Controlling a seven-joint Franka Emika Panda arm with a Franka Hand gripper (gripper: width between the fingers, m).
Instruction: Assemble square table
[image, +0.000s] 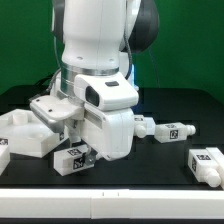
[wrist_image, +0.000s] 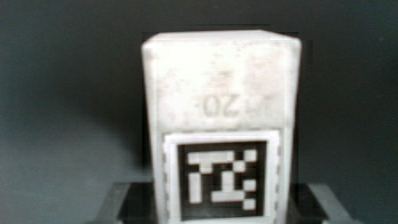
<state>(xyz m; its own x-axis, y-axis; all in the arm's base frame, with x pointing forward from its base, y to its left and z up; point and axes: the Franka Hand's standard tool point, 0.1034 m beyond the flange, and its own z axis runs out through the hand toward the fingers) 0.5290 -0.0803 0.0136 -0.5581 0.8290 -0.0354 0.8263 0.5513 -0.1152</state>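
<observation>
The top (image: 22, 132) lies flat on the black table (image: 150, 185) at the exterior view's left, partly hidden behind my arm. Just beside its near corner is the leg (image: 70, 158) I am grasping: my gripper (image: 82, 152) has its fingers (wrist_image: 128, 205) pressed against both sides of the tagged end, with the plain end pointing away from my wrist. A second leg (image: 168, 130) and a third leg (image: 206, 163) lie on their sides at the exterior view's right, well apart from mine.
</observation>
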